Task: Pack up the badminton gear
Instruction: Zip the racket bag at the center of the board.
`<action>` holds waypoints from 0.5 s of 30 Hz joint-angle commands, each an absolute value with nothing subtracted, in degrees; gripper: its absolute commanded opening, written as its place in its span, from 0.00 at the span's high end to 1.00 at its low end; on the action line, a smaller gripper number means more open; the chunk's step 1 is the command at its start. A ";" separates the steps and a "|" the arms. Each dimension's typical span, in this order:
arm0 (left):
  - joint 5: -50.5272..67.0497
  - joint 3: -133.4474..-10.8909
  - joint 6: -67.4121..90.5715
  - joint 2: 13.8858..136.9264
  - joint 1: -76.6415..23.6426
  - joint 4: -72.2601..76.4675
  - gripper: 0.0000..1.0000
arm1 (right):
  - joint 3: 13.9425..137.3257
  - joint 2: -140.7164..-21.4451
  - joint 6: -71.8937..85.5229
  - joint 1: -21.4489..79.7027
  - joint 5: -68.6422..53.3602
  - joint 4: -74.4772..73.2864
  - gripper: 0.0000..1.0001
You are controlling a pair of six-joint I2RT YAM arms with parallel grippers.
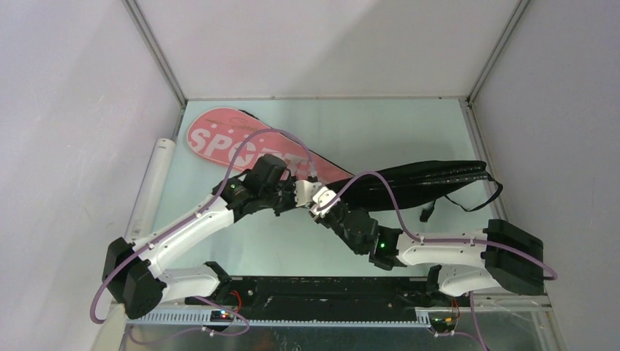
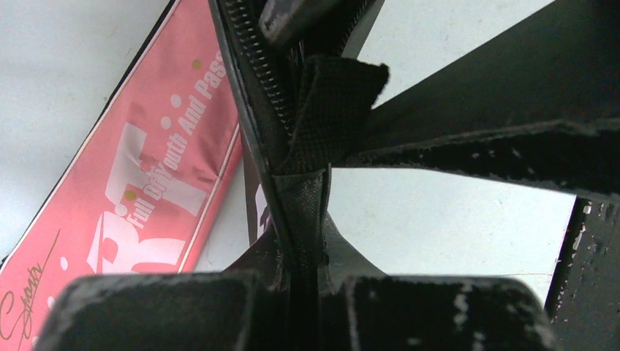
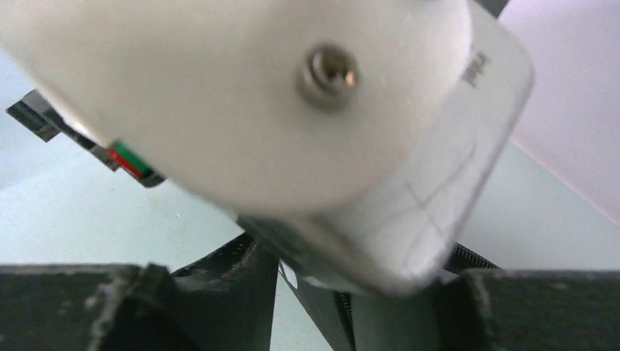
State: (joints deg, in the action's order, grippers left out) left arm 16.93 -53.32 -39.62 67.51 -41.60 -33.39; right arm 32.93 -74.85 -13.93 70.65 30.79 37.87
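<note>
Left pincer (image 2: 305, 284): clenched on the zip-edged rim of the long black fabric racket bag (image 2: 301, 197). The cloth is pinched flat between the pads, and a webbing tab stands just above them.

Right pincer (image 3: 351, 296): nosed up against the left one's white housing, fingers either side of the same toothed zip edge. It has not bitten on anything yet.

The black bag, its gripped end held up over mid-table, runs out to the right, strap trailing. The flat pink racket bag (image 1: 223, 135) lies behind-left, its narrow end reaching the black one. The long translucent white tube (image 1: 152, 183) rests along the left edge of the pale green table (image 1: 409, 128). No rackets or shuttlecocks in sight.

Step in hand, as I read it: zipping the black bag. The left should anchor the rim taut. The right should take the slider itself, not cloth, and pull low and straight along the teeth.

Writing: "SPO…" on the pink bag from above. The left wrist view gives "Full Of Youth And Pas…". Nothing legible on the black bag.
</note>
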 commanded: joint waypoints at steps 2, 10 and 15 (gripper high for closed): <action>21.85 -52.75 -34.74 68.26 -41.54 -39.11 1.00 | 41.84 -72.87 -11.07 71.04 37.41 29.99 0.69; 16.09 -47.22 -40.65 64.61 -41.55 -37.99 1.00 | 50.57 -67.41 2.04 57.36 15.52 -16.82 1.00; 16.43 -46.51 -41.95 63.29 -41.52 -38.87 1.00 | 41.55 -59.69 3.01 51.20 2.21 -8.22 1.00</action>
State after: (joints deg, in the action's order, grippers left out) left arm 14.90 -49.10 -39.18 64.23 -41.63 -29.45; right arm 47.00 -65.67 0.82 57.45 7.70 -4.29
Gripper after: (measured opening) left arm 0.082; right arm 0.009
